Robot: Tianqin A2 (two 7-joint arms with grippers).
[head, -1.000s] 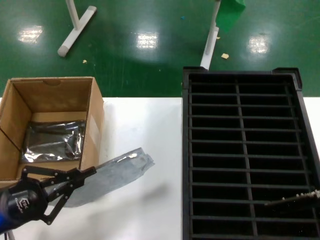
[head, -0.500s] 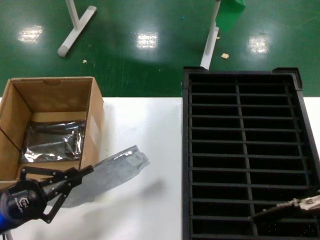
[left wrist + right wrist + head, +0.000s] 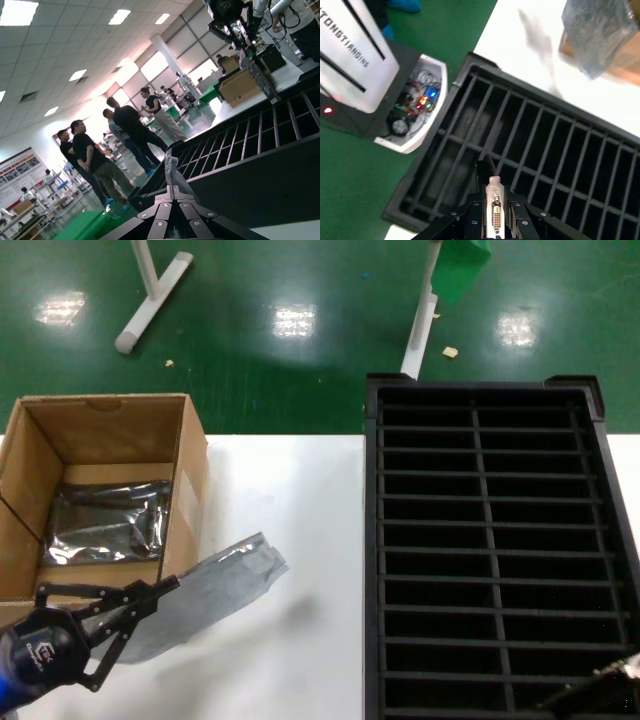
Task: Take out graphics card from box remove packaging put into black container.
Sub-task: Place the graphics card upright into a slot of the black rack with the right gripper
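My left gripper (image 3: 163, 591) is shut on the packaging (image 3: 215, 585), a silver-grey bag hanging over the white table beside the box (image 3: 185, 455). From the left wrist, the bag (image 3: 170, 167) rises edge-on from the closed fingertips (image 3: 167, 190). My right gripper (image 3: 495, 201) is shut on the graphics card (image 3: 494, 212), whose pale metal bracket with a connector faces the camera. It hangs over the near slots of the black container (image 3: 470, 125). In the head view that gripper (image 3: 612, 680) shows only at the lower right corner above the container (image 3: 480, 540).
Another dark glossy bagged item (image 3: 105, 523) lies on the box floor. The white table (image 3: 300, 500) runs between box and container. White stand legs (image 3: 150, 300) rest on the green floor beyond. A white machine base (image 3: 355, 65) sits beside the container.
My right gripper with the card has dropped toward the container's near edge, almost leaving the head view. The left gripper and bag have drifted slightly toward me and to the left.
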